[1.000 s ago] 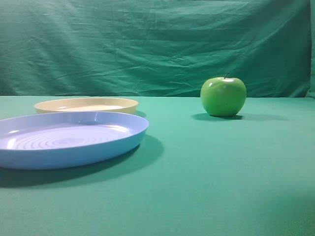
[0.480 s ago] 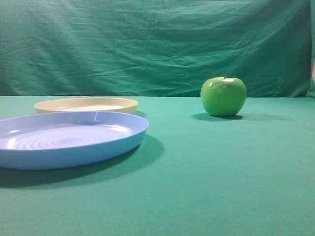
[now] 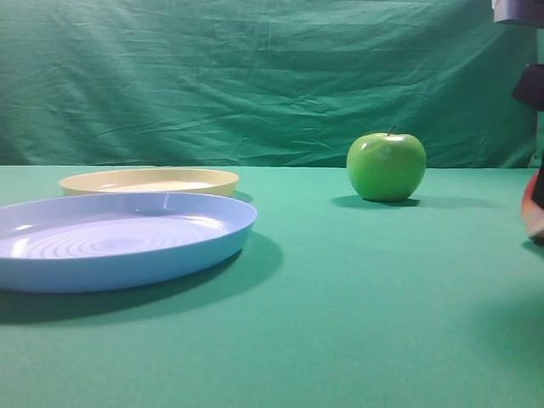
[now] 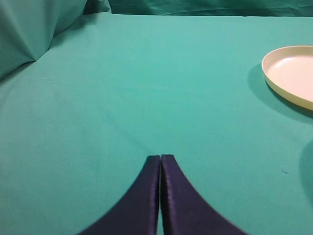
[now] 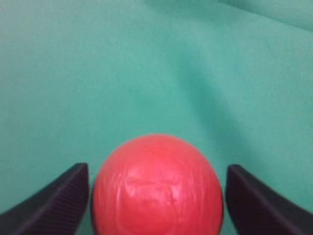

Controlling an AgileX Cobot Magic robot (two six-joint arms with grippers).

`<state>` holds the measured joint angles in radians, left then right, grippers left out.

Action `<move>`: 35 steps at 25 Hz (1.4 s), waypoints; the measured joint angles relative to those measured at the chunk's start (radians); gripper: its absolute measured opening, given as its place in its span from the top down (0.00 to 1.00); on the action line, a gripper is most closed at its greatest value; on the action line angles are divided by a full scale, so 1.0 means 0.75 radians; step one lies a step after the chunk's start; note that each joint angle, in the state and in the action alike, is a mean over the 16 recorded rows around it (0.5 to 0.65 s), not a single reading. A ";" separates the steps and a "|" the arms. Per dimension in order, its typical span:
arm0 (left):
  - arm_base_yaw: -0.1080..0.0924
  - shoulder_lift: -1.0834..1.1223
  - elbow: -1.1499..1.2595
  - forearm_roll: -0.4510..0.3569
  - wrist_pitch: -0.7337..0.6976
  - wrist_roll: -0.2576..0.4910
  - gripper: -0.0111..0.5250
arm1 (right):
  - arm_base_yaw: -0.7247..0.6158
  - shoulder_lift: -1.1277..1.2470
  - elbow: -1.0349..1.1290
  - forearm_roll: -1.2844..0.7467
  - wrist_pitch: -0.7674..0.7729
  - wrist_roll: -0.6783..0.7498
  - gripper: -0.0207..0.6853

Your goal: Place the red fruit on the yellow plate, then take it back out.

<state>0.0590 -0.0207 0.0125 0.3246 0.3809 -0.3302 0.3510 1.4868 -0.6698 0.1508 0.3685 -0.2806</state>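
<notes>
The red fruit point(image 5: 156, 188) fills the bottom of the right wrist view, with my right gripper point(image 5: 157, 170) shut on it, one dark finger on each side, over the green cloth. In the high view only a sliver of the red fruit point(image 3: 535, 208) shows at the far right edge, low over the table. The yellow plate point(image 3: 149, 181) sits empty at the back left, and the yellow plate point(image 4: 293, 73) also appears at the right of the left wrist view. My left gripper point(image 4: 160, 157) is shut on nothing over bare cloth, away from the plate.
A larger light-blue plate point(image 3: 119, 238) with rings lies in front of the yellow one. A shiny green apple point(image 3: 386, 166) stands at the back right, between the fruit and the plates. Parts of the right arm point(image 3: 520, 10) show at the top right corner.
The right arm has come into the high view from the right edge, bringing the red fruit down with it. Plates and green apple have not moved.
</notes>
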 joint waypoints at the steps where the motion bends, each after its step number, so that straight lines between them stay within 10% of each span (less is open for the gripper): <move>1: 0.000 0.000 0.000 0.000 0.000 0.000 0.98 | -0.001 -0.008 -0.017 -0.004 0.021 0.001 0.16; 8: 0.000 0.000 0.000 0.000 0.000 0.000 0.98 | -0.019 -0.110 -0.187 -0.042 0.242 0.021 0.14; 25: 0.000 0.000 0.000 0.000 0.000 -0.001 0.98 | -0.052 -0.711 -0.397 -0.051 0.748 0.061 0.92; 35: 0.000 0.000 0.000 0.000 0.000 -0.002 0.98 | -0.052 -1.126 -0.399 -0.023 0.930 0.069 0.97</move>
<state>0.0590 -0.0207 0.0125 0.3246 0.3809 -0.3317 0.3117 0.6422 -0.9689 0.1333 1.0663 -0.2291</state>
